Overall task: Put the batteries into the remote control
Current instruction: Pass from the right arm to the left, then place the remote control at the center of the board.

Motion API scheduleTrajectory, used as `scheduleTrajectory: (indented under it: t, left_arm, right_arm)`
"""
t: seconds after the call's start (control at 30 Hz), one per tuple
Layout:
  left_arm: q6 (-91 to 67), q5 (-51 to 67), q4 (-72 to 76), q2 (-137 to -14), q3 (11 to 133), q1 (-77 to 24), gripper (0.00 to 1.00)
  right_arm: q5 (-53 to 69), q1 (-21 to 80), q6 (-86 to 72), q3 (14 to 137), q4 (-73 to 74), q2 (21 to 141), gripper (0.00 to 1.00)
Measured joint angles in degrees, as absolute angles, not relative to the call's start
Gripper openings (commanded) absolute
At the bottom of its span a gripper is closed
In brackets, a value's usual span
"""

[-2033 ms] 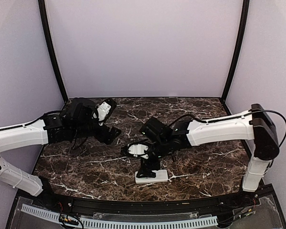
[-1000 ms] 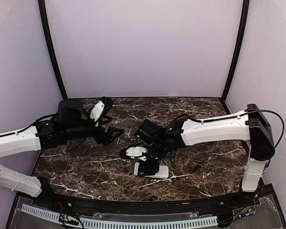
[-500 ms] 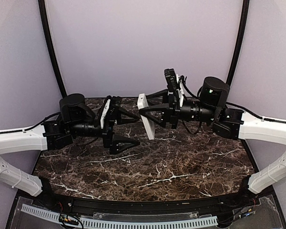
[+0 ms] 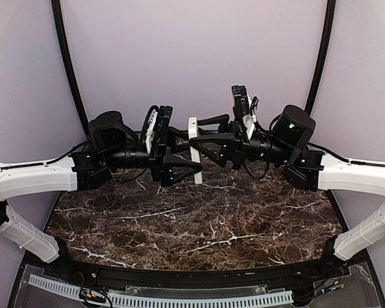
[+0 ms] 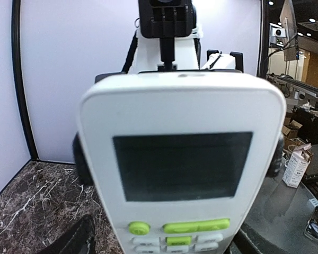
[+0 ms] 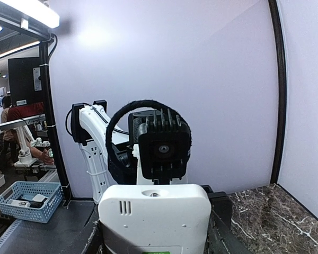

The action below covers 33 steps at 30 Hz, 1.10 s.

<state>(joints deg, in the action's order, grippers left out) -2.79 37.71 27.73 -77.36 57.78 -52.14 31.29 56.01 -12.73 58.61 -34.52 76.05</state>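
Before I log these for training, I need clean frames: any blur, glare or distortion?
Top view: even light, sharp. Left wrist: the remote fills the frame, bulged by the wide lens, slightly soft. Right wrist: ceiling lamp flares at top left; remote's back cropped at the bottom.

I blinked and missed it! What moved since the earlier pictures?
The right gripper lifted the flat white rectangular remote control off the dark marble table, holding it roughly upright in midair. The open left gripper swung in close. The table is now bare.
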Motion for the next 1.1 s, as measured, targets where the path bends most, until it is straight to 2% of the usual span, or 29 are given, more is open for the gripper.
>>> scheduleTrajectory:
  t: [0.07, 0.23, 0.3, 0.33, 0.37, 0.43, 0.5, 0.67, 0.83, 0.97, 1.03, 1.1]
  left_arm:
    - [-3.2, 38.2, 27.7, -77.9, 58.2, -52.1, 0.68]
    - [-3.8, 40.7, 27.1, -78.7, 59.5, -52.1, 0.28]
    - [-3.9, 41.5, 26.9, -79.0, 59.9, -52.1, 0.21]
    - [-4.0, 41.6, 26.9, -79.0, 59.9, -52.1, 0.20]
    - [-3.9, 41.7, 26.7, -79.1, 59.9, -52.1, 0.18]
    - [-3.7, 41.8, 26.1, -79.0, 59.9, -52.1, 0.15]
    - [-3.6, 40.9, 24.7, -79.0, 60.0, -52.1, 0.14]
    - [-3.8, 29.5, 11.7, -80.6, 63.0, -52.0, 0.13]
    - [-12.3, 11.0, -5.1, -92.1, 73.7, -49.3, 0.17]
    - [-22.4, 1.8, -15.4, -100.4, 74.3, -46.9, 0.07]
    - [-27.8, -1.4, -21.8, -104.3, 75.5, -46.5, 0.08]
    - [-31.9, -3.4, -27.0, -108.0, 78.0, -46.5, 0.14]
  right_arm:
    - [31.2, 56.0, -12.8, 58.1, -34.7, 76.1, 0.22]
    - [30.7, 56.0, -12.6, 57.6, -34.7, 75.8, 0.22]
    - [30.4, 56.0, -12.6, 57.4, -34.8, 75.6, 0.23]
    - [30.2, 56.0, -12.6, 57.3, -34.7, 75.5, 0.29]
    - [29.9, 56.0, -12.6, 57.2, -34.6, 75.4, 0.39]
    - [29.3, 56.0, -12.5, 57.1, -33.9, 75.2, 0.72]
    - [27.7, 56.2, -12.5, 57.0, -31.3, 74.2, 0.97]
    - [11.1, 55.5, -12.5, 58.2, -18.4, 69.4, 0.99]
    - [-9.6, 52.5, -16.8, 66.4, 3.9, 70.2, 0.99]
    - [-17.0, 50.9, -20.4, 66.5, 16.1, 71.5, 0.99]
    - [-18.5, 50.9, -21.7, 65.3, 19.4, 71.8, 0.99]
    - [-19.4, 50.9, -22.8, 63.8, 22.0, 71.8, 0.99]
